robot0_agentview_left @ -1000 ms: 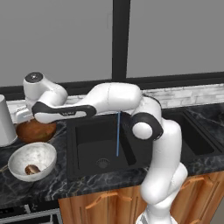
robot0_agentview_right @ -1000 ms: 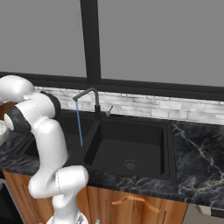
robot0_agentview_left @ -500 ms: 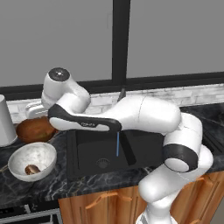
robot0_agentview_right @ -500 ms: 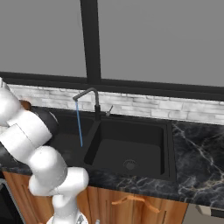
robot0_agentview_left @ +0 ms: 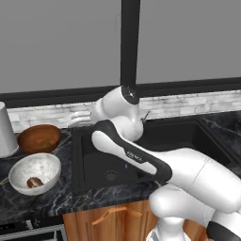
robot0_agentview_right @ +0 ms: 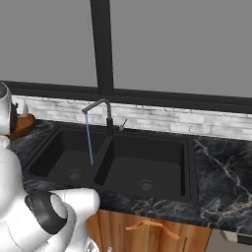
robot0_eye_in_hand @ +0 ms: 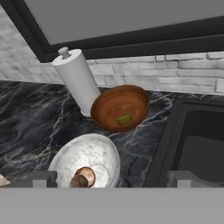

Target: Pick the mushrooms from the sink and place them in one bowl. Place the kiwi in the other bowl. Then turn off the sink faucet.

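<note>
Pincer [robot0_agentview_left: 77,116] spread wide, holding nothing — arm stretched left over the sink [robot0_agentview_left: 94,164] toward the wooden bowl [robot0_agentview_left: 38,138].

On my bench [robot0_eye_in_hand: 39,113], the kiwi [robot0_eye_in_hand: 124,119] lies in the wooden bowl [robot0_eye_in_hand: 120,107], a mushroom [robot0_eye_in_hand: 84,176] in the stone bowl [robot0_eye_in_hand: 85,159] before it, the sink [robot0_agentview_right: 118,162] to their right.
</note>
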{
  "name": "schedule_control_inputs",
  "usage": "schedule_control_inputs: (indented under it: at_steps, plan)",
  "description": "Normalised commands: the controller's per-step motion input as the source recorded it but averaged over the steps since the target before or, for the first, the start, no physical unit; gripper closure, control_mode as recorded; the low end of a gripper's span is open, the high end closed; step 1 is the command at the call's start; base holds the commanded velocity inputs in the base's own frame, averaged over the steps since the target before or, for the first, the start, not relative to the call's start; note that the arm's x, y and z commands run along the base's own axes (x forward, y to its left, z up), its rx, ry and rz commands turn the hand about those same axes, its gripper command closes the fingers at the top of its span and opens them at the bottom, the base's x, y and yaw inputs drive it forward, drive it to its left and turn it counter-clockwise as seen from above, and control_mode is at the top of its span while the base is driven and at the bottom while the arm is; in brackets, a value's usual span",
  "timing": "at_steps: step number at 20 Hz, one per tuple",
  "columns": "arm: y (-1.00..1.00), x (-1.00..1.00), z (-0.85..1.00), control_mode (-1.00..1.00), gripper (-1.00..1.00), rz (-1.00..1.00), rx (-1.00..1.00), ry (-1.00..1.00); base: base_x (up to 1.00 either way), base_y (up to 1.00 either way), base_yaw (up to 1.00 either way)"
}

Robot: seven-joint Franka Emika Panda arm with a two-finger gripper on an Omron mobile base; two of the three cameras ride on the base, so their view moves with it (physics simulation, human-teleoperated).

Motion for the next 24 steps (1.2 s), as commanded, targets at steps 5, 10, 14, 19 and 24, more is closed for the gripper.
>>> schedule_control_inputs:
  at_steps: [5,10,14,19,24]
  plan:
    - [-1.00,-0.30,0.18,-1.00,-1.00,0.07,0.24,-0.09,0.00,0.00,0.00]
    - [-1.00,-0.25,0.19,-1.00,-1.00,0.06,0.23,-0.08,0.00,0.00,0.00]
    - [-1.00,-0.20,0.10,-1.00,-1.00,0.05,0.20,-0.08,0.00,0.00,0.00]
    - [-0.98,-0.08,0.00,-1.00,-1.00,0.02,0.13,-0.05,0.00,0.00,0.00]
    - [-0.99,0.00,0.00,-1.00,-1.00,0.00,0.06,-0.04,0.00,0.00,0.00]
